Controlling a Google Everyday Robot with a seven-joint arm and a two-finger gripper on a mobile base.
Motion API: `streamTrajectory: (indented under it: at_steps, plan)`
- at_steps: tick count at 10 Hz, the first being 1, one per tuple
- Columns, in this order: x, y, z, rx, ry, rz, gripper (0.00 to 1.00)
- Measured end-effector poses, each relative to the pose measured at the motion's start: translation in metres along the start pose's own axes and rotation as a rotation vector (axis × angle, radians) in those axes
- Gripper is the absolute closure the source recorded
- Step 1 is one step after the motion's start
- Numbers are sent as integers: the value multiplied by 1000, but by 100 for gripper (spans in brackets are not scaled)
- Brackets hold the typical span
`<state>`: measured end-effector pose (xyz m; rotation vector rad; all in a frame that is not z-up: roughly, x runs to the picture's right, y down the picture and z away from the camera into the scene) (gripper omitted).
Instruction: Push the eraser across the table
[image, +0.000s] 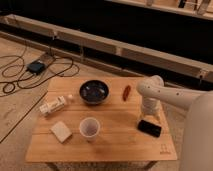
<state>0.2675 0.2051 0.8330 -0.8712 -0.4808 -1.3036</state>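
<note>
- The eraser (149, 128) lies flat on the table (120, 145), close to the right edge and somewhat nearer the front edge than the back, with its long side turned at a slant.
- The gripper (150, 117) stands directly behind the eraser, on the side toward the back edge, pointing down from the white arm (165, 95) that reaches in from the right.
- Its tips look to be touching or just above the eraser's rear edge; I cannot tell which, nor how the tips are set, and nothing appears to be held.
- Judging by how things lie, the push seems under way rather than finished: the eraser sits near the right side with bare planks ahead of it toward the front edge and toward the left.
- What is left, as I read it, is to carry the eraser further over the boards without sending it off the front-right corner.
- The paper cup (89, 128), dark bowl (94, 92), red-orange item (126, 92), beige block (61, 131) and small bottle (52, 105) all stand well apart from the eraser.
</note>
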Motion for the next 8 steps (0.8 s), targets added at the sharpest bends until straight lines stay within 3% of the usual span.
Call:
streamTrajectory:
  at_steps: [3,4,6,8]
  plan:
    - [-13,20,3,-14,-7,47,29]
    - [-14,22,2,-3,1,58,29]
    - [-14,16,-2,59,31,75,29]
    - [-14,12,-4,64,34,69,29]
